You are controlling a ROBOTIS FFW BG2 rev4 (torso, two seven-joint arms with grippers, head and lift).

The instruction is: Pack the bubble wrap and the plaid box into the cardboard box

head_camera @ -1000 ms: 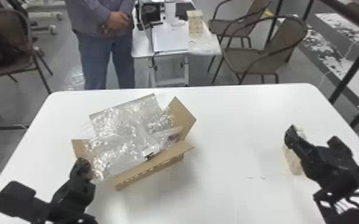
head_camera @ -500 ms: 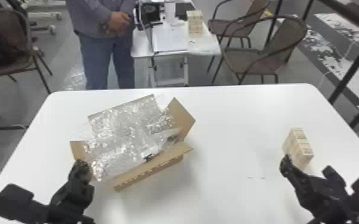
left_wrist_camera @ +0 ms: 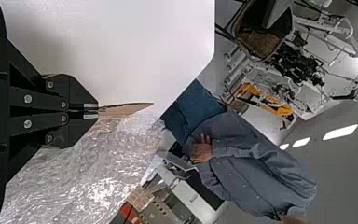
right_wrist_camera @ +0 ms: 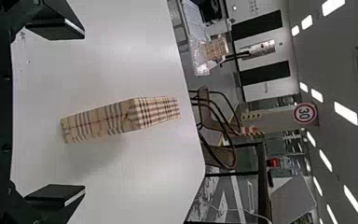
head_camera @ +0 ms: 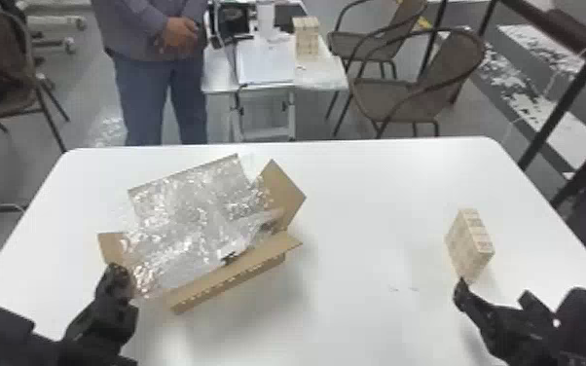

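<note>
By the worktop's (head_camera: 355, 194) right edge, plaid box's (head_camera: 469, 243) top points lengthwise far-edgeward; open right pincer (head_camera: 493, 291) has come down, left pincer (head_camera: 116, 273) clamps cardboard box (head_camera: 228, 280).

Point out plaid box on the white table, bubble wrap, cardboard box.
Plaid box (right_wrist_camera: 105, 120), right wrist view: its longer visible side.
Bubble wrap (head_camera: 185, 214), head view: middle of the sheet.
Cardboard box (head_camera: 287, 194), head view: flap at the right.
</note>
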